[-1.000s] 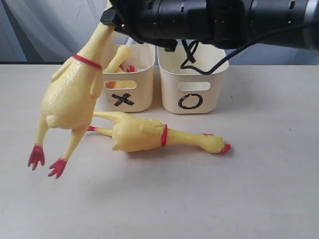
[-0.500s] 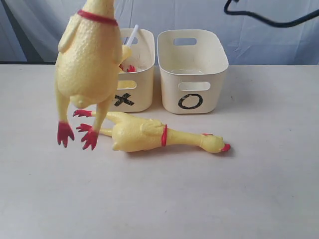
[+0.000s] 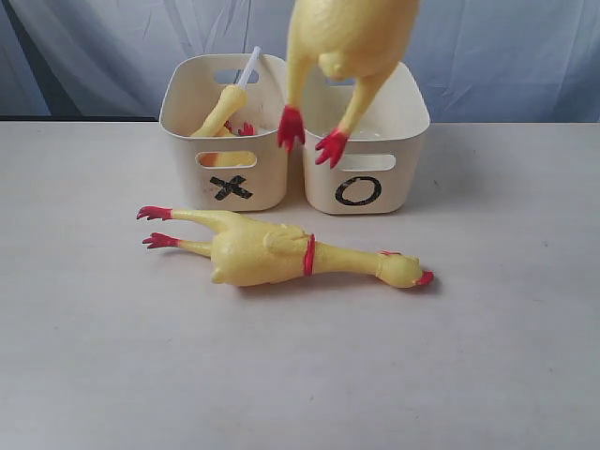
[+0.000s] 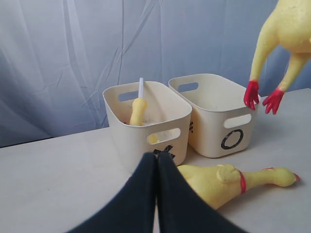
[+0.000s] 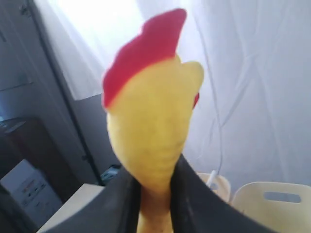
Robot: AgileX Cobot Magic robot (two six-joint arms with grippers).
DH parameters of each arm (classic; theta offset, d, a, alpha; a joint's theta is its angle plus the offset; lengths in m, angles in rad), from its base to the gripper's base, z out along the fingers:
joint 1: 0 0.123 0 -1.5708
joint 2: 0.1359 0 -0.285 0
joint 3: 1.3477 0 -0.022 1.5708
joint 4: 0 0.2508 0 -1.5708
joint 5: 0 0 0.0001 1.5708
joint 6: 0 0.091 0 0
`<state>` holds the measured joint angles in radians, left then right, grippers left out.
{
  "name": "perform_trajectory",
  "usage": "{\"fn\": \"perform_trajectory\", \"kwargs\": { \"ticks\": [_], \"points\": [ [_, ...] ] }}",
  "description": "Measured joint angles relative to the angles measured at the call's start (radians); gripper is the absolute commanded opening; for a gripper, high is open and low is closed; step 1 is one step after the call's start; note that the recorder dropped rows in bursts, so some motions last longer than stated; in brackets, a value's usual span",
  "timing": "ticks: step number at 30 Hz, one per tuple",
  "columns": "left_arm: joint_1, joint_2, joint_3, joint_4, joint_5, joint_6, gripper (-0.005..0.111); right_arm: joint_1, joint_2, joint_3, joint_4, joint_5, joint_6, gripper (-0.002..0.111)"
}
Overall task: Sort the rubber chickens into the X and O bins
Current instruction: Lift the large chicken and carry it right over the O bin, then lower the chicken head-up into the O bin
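**Chicken over the bins, drop pending**

The right gripper (image 5: 155,196) clamps the neck of a whole chicken (image 3: 352,33), head above the jaws. It hangs high, feet dangling over the seam between X bin (image 3: 183,159) and O bin (image 3: 408,169). The step looks like the carry to a bin. Next comes centring over the chosen bin and lowering, or the long body may catch a rim. The left gripper (image 4: 156,167) is closed and empty. A second chicken (image 3: 262,255) lies on the table (image 3: 394,375) before the bins. X bin holds a neck piece (image 3: 223,108) with tube (image 3: 251,64) and red feet (image 3: 246,129); O bin looks empty.
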<state>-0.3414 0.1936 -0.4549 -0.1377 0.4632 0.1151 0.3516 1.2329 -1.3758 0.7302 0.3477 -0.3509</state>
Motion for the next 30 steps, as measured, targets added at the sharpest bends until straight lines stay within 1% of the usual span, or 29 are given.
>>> {"fn": "perform_trajectory", "kwargs": {
  "ticks": [5, 10, 14, 23, 30],
  "points": [
    [0.0, 0.0, 0.0, 0.002, 0.0, 0.0, 0.0, -0.109, 0.018, 0.0, 0.03, -0.042, 0.006, -0.001],
    [0.0, 0.0, 0.0, 0.002, 0.0, 0.0, 0.0, -0.167, 0.083, 0.0, 0.059, -0.132, 0.01, -0.001],
    [0.0, 0.0, 0.0, 0.002, 0.0, 0.0, 0.0, -0.185, 0.154, 0.0, 0.074, -0.227, 0.01, -0.001],
    [0.0, 0.0, 0.0, 0.002, 0.0, 0.0, 0.0, -0.186, 0.345, 0.0, 0.105, -0.47, 0.024, -0.001],
    [0.0, 0.0, 0.0, 0.002, 0.0, 0.0, 0.0, -0.186, 0.481, 0.0, -0.015, -0.486, 0.203, -0.001]
  ]
}}
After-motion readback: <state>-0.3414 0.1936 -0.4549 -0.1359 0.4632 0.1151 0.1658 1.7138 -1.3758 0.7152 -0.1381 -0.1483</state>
